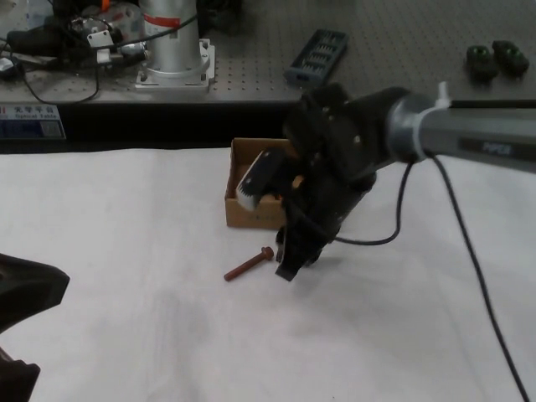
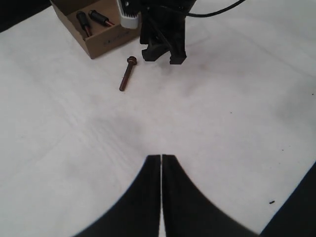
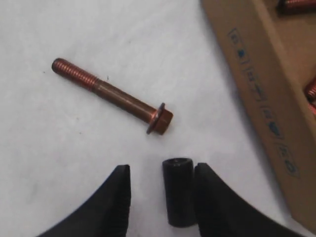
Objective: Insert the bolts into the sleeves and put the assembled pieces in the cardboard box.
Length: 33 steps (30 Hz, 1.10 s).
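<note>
A copper bolt (image 3: 113, 95) lies flat on the white cloth (image 1: 126, 251), just in front of the cardboard box (image 3: 261, 84). My right gripper (image 3: 163, 170) is open and low over the cloth, with a black sleeve (image 3: 178, 190) lying between its fingers; the sleeve rests against one finger and leaves a gap to the other. The bolt's head points toward the sleeve's open end. In the left wrist view, the box (image 2: 106, 42) holds two assembled pieces (image 2: 84, 22). My left gripper (image 2: 161, 160) is shut and holds nothing, at the near left of the cloth (image 1: 17, 301), well away from the bolt (image 2: 127, 74).
Behind the cloth runs a perforated bench with a metal post (image 1: 172, 42), a dark rack (image 1: 316, 52) and two black parts (image 1: 498, 59). A black cable (image 1: 402, 218) hangs from the right arm. Open cloth lies to the left and the front.
</note>
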Each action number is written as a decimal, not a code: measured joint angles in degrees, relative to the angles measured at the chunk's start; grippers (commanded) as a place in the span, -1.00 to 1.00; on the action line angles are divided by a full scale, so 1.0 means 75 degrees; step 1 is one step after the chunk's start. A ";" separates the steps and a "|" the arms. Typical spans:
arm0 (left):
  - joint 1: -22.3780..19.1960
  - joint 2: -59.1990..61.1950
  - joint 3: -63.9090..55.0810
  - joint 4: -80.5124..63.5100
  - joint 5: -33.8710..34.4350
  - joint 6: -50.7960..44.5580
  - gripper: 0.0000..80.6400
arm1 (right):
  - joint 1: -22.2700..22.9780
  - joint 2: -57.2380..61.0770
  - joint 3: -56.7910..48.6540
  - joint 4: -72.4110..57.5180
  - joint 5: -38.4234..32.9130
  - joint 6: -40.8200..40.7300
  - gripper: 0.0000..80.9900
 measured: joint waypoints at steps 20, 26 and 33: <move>0.0000 0.0000 0.0000 0.0000 0.0000 0.0000 -0.98 | -0.0009 0.0313 -0.0058 0.0018 0.0692 -0.0758 -0.23; 0.0000 0.0000 0.0000 0.0000 0.0000 0.0000 -0.98 | -0.0009 0.0412 -0.0121 0.0050 0.0625 -0.0758 -0.36; 0.0000 0.0000 0.0000 0.0000 0.0000 0.0000 -0.98 | -0.0009 0.0429 -0.0193 0.0137 0.0613 -0.0765 -0.96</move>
